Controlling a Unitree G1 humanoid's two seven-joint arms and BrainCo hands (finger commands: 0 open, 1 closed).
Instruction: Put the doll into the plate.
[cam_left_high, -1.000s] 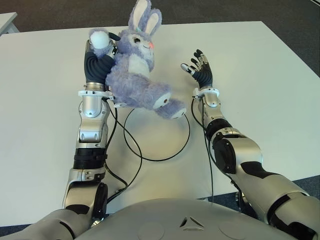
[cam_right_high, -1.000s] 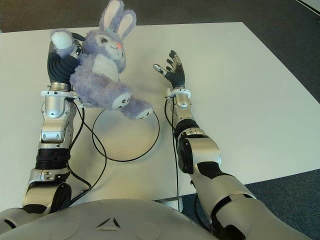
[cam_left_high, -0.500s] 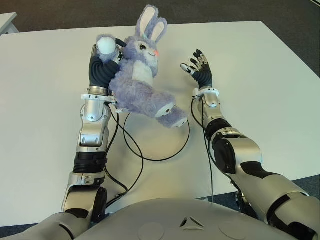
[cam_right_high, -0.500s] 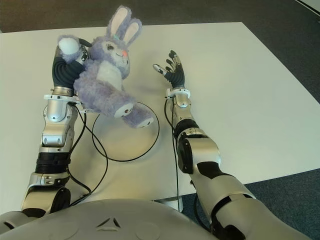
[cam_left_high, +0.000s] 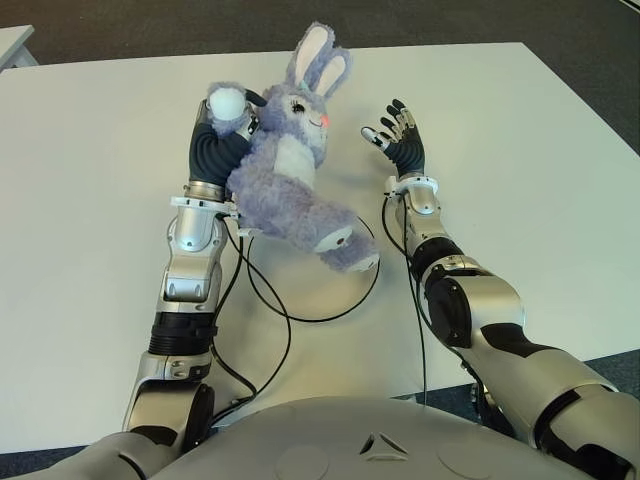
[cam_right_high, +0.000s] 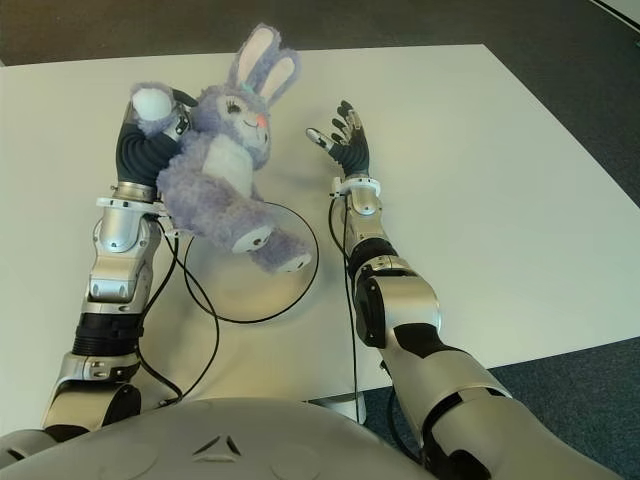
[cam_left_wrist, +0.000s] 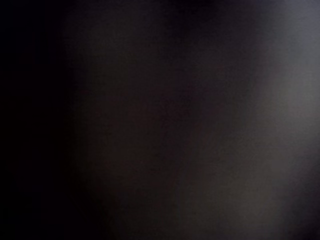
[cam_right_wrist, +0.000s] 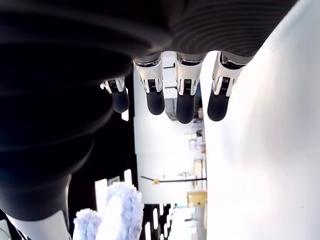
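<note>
A purple-and-white plush bunny doll (cam_left_high: 285, 175) hangs above the table, tilted, with my left hand (cam_left_high: 215, 150) shut around its body and arm. Its feet dangle over the far part of the plate (cam_left_high: 310, 290), a white dish with a thin black rim (cam_left_high: 312, 320) on the table in front of me. The left wrist view is dark and shows nothing. My right hand (cam_left_high: 400, 135) shows just right of the plate, fingers (cam_right_wrist: 185, 107) spread and holding nothing. The doll's ears (cam_right_wrist: 117, 210) also appear in the right wrist view.
The white table (cam_left_high: 520, 150) stretches wide to the right and the far left, with dark floor past its edges. Black cables (cam_left_high: 265, 300) from my left arm loop across the plate's left side.
My left hand has carried the doll rightward and lower, so its feet now hang over the plate. The right hand has not moved.
</note>
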